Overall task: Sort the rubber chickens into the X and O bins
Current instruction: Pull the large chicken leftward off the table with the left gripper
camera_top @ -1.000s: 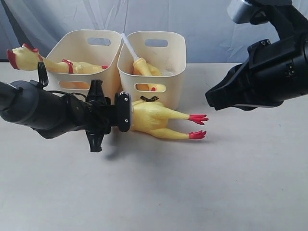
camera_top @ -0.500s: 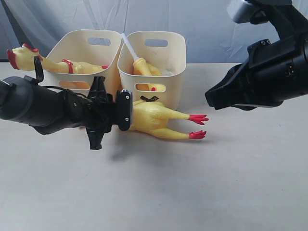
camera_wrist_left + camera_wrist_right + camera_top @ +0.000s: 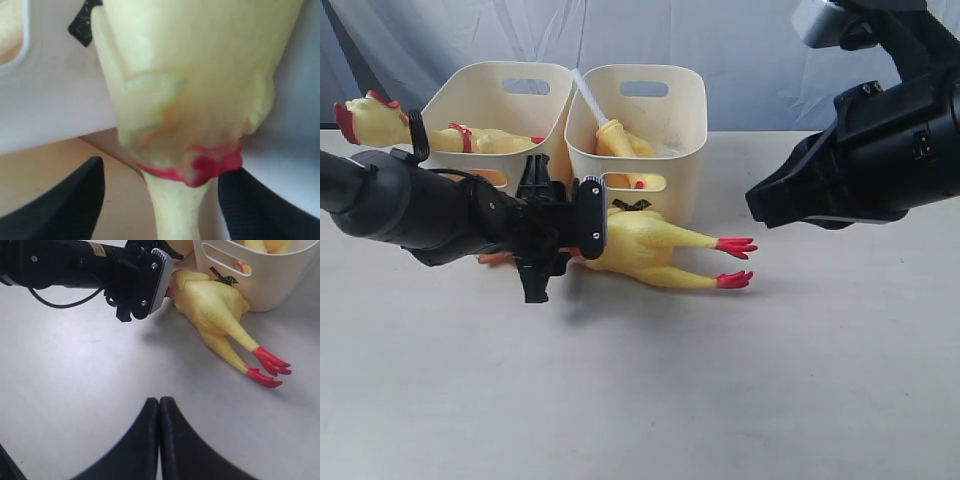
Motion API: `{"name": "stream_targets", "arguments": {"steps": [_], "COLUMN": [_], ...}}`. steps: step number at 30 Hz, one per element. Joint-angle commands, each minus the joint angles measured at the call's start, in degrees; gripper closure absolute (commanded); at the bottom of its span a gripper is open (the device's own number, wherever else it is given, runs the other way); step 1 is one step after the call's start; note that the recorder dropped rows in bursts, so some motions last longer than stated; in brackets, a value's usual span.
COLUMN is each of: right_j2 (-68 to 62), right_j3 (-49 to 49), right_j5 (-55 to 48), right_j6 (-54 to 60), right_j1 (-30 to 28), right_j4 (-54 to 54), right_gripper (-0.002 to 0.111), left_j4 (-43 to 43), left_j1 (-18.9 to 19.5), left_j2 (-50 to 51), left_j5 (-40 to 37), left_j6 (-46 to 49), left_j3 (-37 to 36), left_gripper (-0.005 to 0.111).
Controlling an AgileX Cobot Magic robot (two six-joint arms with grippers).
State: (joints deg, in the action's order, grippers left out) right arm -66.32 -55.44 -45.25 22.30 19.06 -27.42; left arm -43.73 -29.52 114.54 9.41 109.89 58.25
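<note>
We saw a pale, matte tabletop (image 3: 640, 400) filling the foreground, a wrinkled blue-grey cloth backdrop (image 3: 750, 50) hanging behind it, and a thin white rod (image 3: 585, 90) slanting up before that cloth.

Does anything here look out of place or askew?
Yes. One rubber chicken is not fully inside the left bin: its head and neck stick out past the rim. Another chicken lies on the table in front of the right bin.
</note>
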Motion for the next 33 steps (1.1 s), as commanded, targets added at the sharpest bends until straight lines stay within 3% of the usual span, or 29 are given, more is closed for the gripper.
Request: {"name": "stream_targets", "arguments": {"steps": [1,20,33], "right_j2": [0.3,0.3,0.3], "right_j3": [0.3,0.3,0.3], "right_j5": [0.6,0.6,0.6], "right_j6": [0.2,0.2,0.2], "right_j1": [0.0,0.0,0.0], "right_j4": [0.0,0.0,0.0], "right_gripper": [0.109,0.109,0.109], "left_j4": [-0.3,-0.8,-0.3], "left_j1": [-0.3,-0.3,-0.3], "left_j2": [0.3,1.2,1.7], "left_j5": [-0.6,-3.3,-5.0], "left_j6": [-0.7,-0.9,-0.9], "left_j3": [0.7,0.7,0.7], "left_gripper": [0.045,0.055,0.055]}}
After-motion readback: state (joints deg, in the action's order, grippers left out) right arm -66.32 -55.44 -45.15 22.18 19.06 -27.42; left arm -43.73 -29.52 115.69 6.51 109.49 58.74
